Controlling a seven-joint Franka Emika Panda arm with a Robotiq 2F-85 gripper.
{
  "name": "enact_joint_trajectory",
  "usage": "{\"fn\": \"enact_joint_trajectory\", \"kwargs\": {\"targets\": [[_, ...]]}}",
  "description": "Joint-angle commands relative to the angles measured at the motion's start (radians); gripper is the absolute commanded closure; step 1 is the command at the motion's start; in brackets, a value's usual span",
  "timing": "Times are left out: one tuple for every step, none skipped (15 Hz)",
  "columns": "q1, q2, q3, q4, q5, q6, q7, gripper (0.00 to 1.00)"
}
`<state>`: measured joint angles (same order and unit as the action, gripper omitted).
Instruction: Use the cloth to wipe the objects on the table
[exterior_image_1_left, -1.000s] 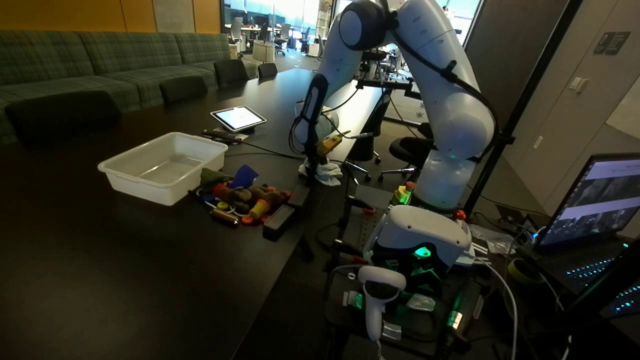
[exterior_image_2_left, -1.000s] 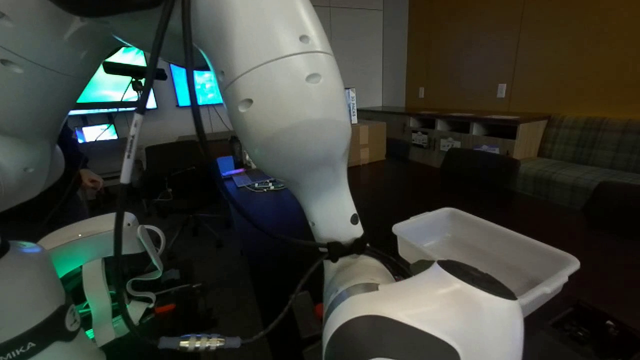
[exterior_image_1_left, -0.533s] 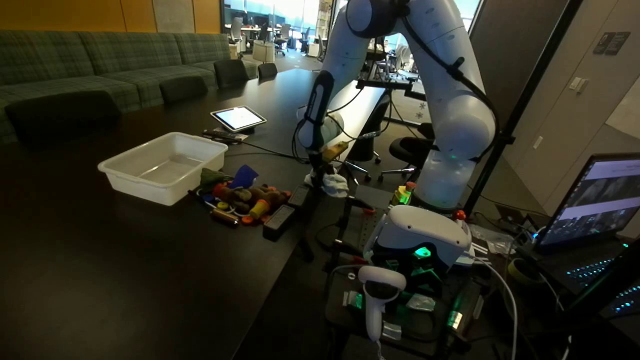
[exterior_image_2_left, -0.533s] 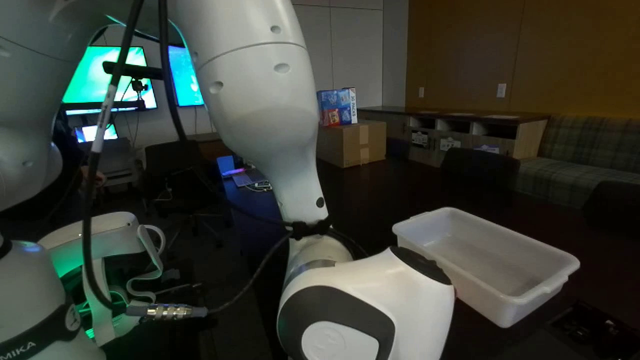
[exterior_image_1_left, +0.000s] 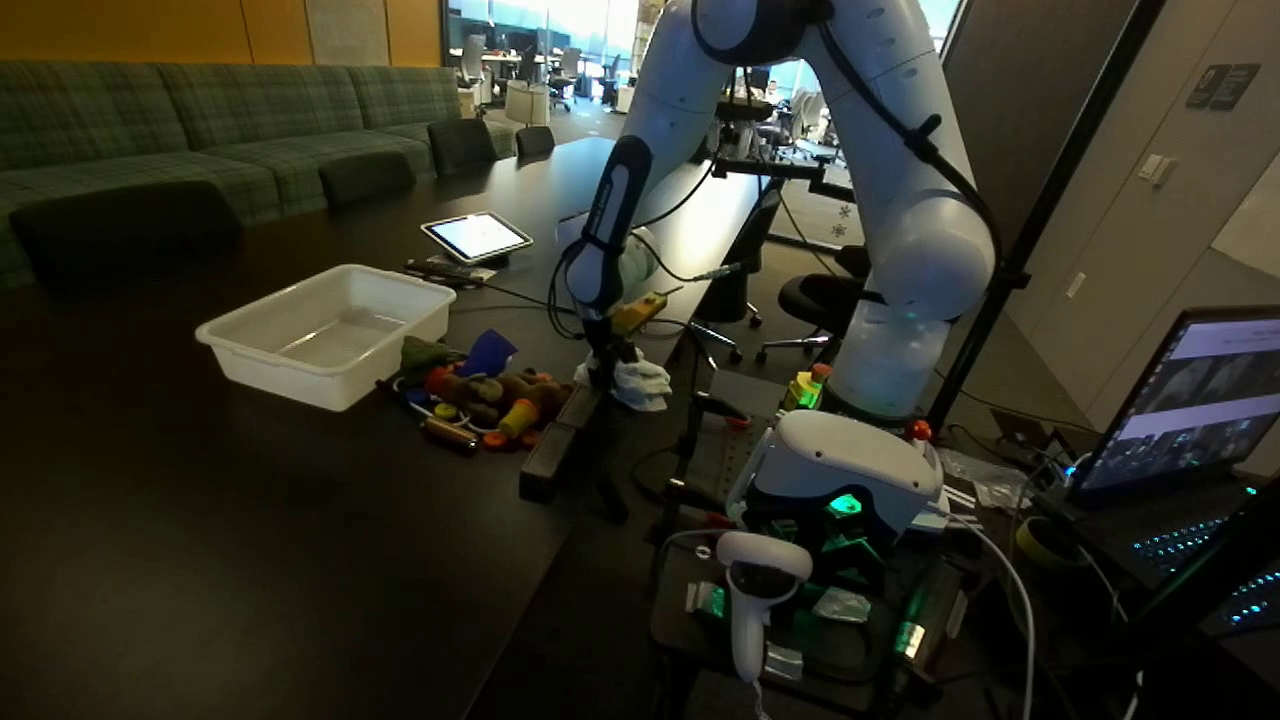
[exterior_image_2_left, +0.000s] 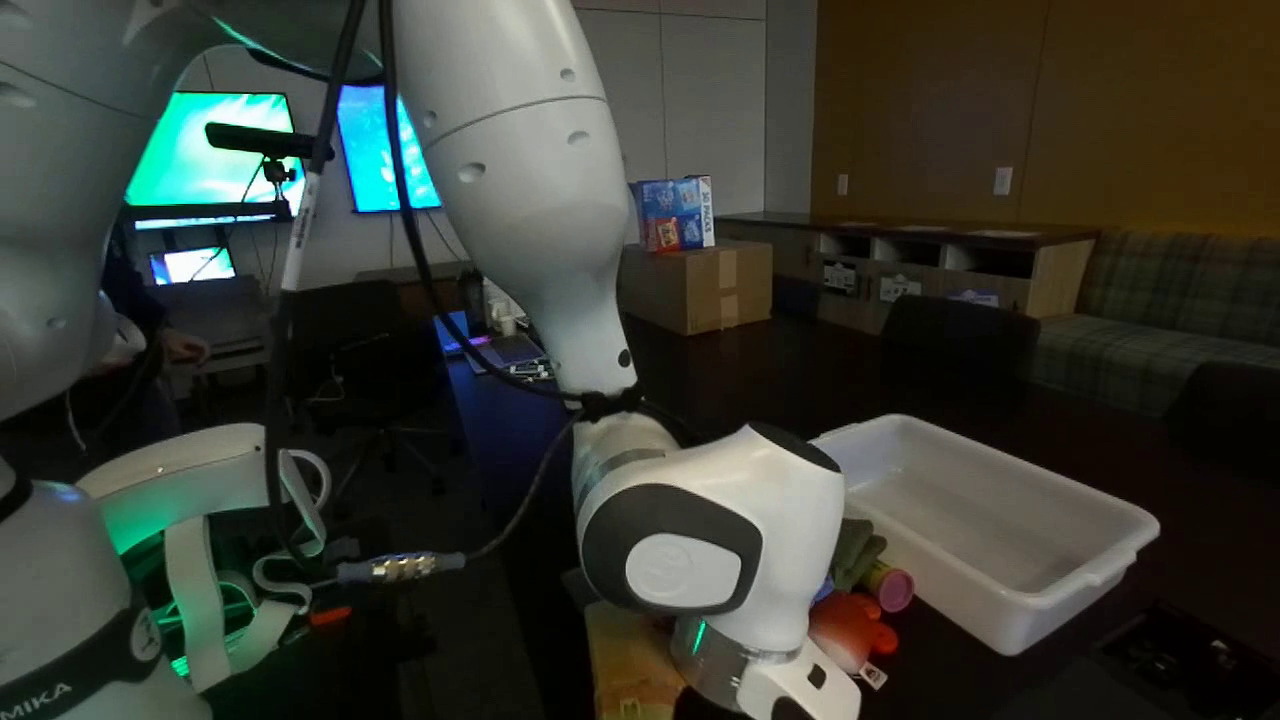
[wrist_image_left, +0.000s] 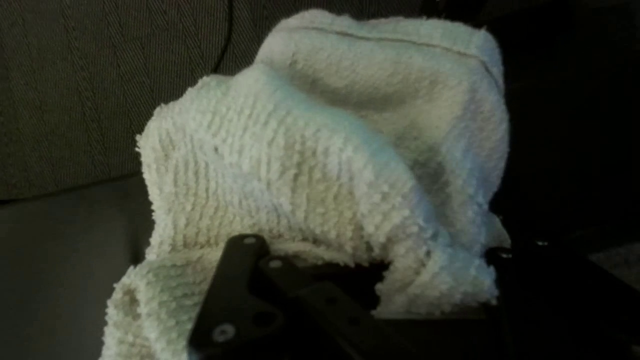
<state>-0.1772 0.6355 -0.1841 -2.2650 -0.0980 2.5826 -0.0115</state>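
Observation:
The white cloth hangs bunched from my gripper in an exterior view, over the table's near edge. In the wrist view the cloth fills the middle, and my gripper is shut on a fold of it; the fingertips are hidden behind it. Two dark blocks, one far and one near, lie end to end just below the gripper; the cloth seems close to the far one, contact unclear. Beside them is a pile of toys, which shows partly in an exterior view.
A white bin stands behind the pile and also shows in an exterior view. A tablet and a black cable lie farther along the table. The robot's cart with a headset stands off the table's edge.
The gripper and cloth first came nearer along the table edge, then swung left toward the pile. The two dark blocks have shifted slightly left and nearer. The toy pile looks unmoved.

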Motion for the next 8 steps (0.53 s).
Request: {"fn": "enact_joint_trajectory", "kwargs": {"targets": [[0.093, -0.044, 0.026, -0.018, 0.023, -0.101, 0.106, 0.99], [0.124, -0.049, 0.030, -0.011, 0.032, -0.141, 0.157, 0.99], [0.144, -0.052, 0.044, -0.002, 0.049, -0.189, 0.197, 0.99], [0.172, -0.054, 0.051, 0.006, 0.062, -0.221, 0.248, 0.99], [0.192, -0.050, 0.069, 0.020, 0.088, -0.249, 0.289, 0.99], [0.209, -0.059, 0.081, 0.026, 0.107, -0.272, 0.318, 0.99], [0.228, -0.054, 0.101, 0.036, 0.131, -0.279, 0.349, 0.99], [0.241, -0.062, 0.121, 0.041, 0.154, -0.291, 0.362, 0.99]]}}
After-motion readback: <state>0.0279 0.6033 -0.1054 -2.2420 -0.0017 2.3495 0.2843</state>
